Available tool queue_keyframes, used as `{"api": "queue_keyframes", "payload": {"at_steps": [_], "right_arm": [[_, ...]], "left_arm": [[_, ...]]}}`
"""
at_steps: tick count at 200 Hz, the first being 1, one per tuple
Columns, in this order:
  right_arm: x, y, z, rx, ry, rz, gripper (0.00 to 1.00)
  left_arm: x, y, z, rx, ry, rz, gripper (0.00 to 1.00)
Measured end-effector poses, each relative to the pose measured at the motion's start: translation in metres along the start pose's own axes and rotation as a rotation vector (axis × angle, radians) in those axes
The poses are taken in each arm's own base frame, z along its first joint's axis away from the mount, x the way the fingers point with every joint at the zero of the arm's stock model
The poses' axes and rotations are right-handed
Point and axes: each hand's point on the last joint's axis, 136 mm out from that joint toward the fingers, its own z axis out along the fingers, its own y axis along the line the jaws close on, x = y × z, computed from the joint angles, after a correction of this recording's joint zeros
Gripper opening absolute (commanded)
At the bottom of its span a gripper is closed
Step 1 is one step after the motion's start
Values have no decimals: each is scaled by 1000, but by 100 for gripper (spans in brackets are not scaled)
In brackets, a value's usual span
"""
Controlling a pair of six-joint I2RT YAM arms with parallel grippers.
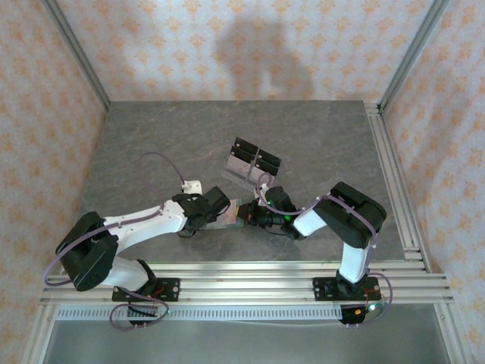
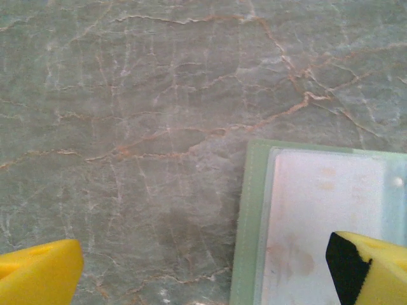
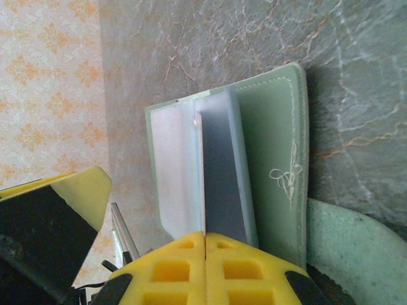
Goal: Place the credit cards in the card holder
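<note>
The sage-green card holder (image 1: 229, 211) lies open on the marble table between both arms. In the right wrist view the card holder (image 3: 273, 140) shows its stitched cover and clear pockets. My right gripper (image 3: 205, 236) is shut on a thin credit card (image 3: 202, 171), seen edge-on and standing among the pockets. My left gripper (image 2: 203, 273) stands wide open just above the table. Its yellow fingers (image 2: 38, 270) straddle the card holder's left edge (image 2: 250, 222), nothing gripped. A pale card (image 2: 318, 210) lies under a clear pocket there.
A clear four-cell stand with black tops (image 1: 254, 161) stands just behind the grippers. Aluminium rails (image 1: 394, 189) run along the table's right side and near edge. Patterned walls close in the back and sides. Open marble lies to the left and far back.
</note>
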Motion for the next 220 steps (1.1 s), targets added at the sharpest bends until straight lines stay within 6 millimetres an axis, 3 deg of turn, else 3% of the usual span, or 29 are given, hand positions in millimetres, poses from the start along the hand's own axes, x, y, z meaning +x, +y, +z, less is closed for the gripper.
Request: {"api": "queue_keyframes", "payload": {"at_steps": [43, 90, 164, 220], "right_arm": [[-3, 11, 0, -18, 0, -9, 0], [-7, 23, -1, -33, -2, -26, 0], [-8, 22, 2, -25, 5, -31, 0], [-5, 10, 7, 1, 17, -18, 0]], "left_arm": [[10, 19, 14, -35, 44, -22, 100], [26, 20, 23, -20, 79, -15, 100], [30, 17, 27, -2, 86, -22, 100], [33, 18, 29, -5, 89, -20, 100]]}}
